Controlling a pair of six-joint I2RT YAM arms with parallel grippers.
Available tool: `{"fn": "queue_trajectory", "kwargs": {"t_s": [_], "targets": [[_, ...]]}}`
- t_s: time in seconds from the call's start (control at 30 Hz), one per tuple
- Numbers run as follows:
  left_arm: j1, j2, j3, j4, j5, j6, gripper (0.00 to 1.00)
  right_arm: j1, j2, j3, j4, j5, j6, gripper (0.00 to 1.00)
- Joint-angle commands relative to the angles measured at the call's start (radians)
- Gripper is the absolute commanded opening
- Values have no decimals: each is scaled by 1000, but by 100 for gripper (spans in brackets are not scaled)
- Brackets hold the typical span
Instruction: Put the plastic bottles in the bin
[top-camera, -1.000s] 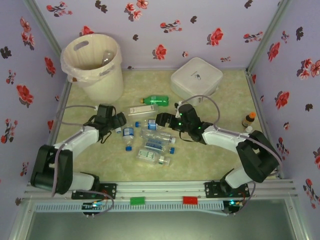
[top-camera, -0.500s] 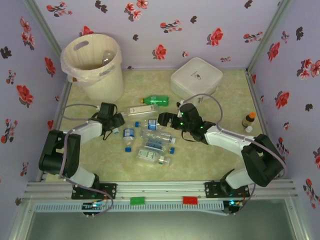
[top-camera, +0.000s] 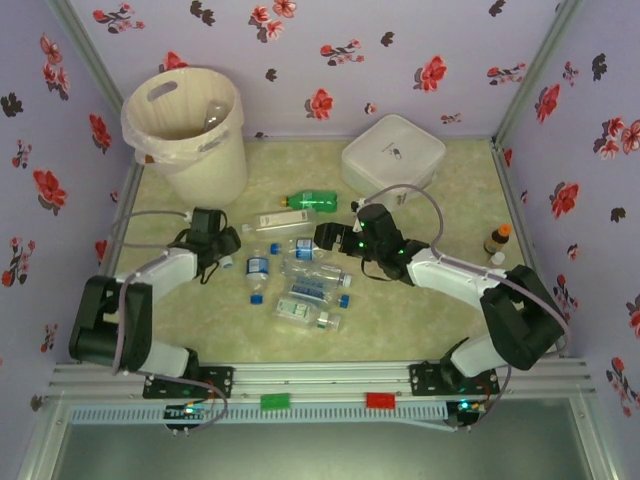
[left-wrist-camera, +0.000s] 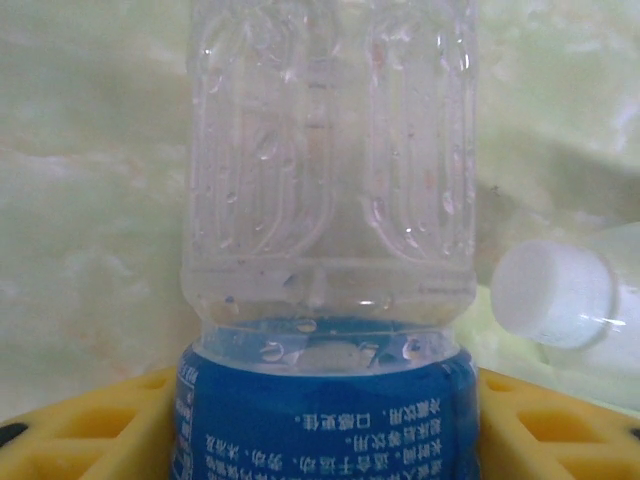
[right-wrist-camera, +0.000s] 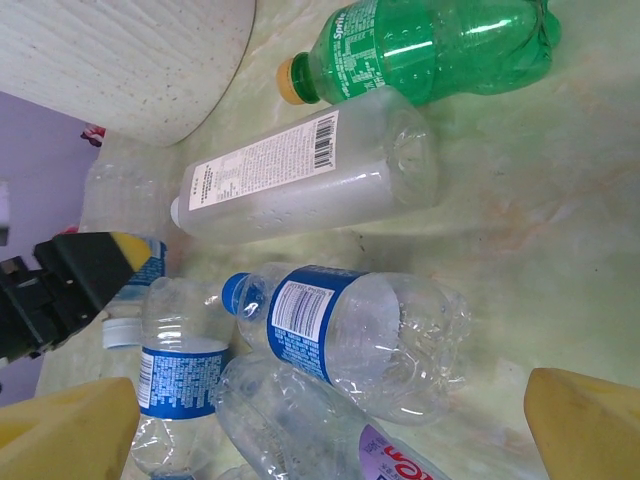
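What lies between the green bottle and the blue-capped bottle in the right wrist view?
A clear bottle with a white barcode label lies on its side between the green bottle and the blue-capped bottle; the right wrist view shows it.

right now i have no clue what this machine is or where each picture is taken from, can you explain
It is two robot arms bolted to a table. The wide picture looks down from above; the two close-ups come from cameras on each wrist. Plastic bottles lie between the arms, a green bottle among them, with a cream bin and a white box at the back. The left gripper has its yellow fingers either side of a blue-labelled bottle; a firm grip isn't certain. The right gripper is open over the pile, holding nothing.
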Motion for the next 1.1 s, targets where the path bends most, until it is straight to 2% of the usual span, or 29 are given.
{"fn": "queue_trajectory", "kwargs": {"t_s": [0.0,0.3,0.47,0.67,0.9,1.07], "targets": [[10,-132,-8,-50,-36,24,48,6,-2,27,-1,14,-29,100],[11,-504,64,-235,-49,91,45,6,9,36,3,-2,-62,100],[12,-533,219,-277,-47,157,44,4,1,41,-5,9,-71,100],[12,-412,471,-262,-11,276,43,5,-50,16,-7,41,-73,100],[75,-119,837,-299,123,360,42,4,-117,-10,-56,83,-96,100],[122,91,1087,-356,159,399,42,4,-175,-17,-114,132,-120,100]]}}
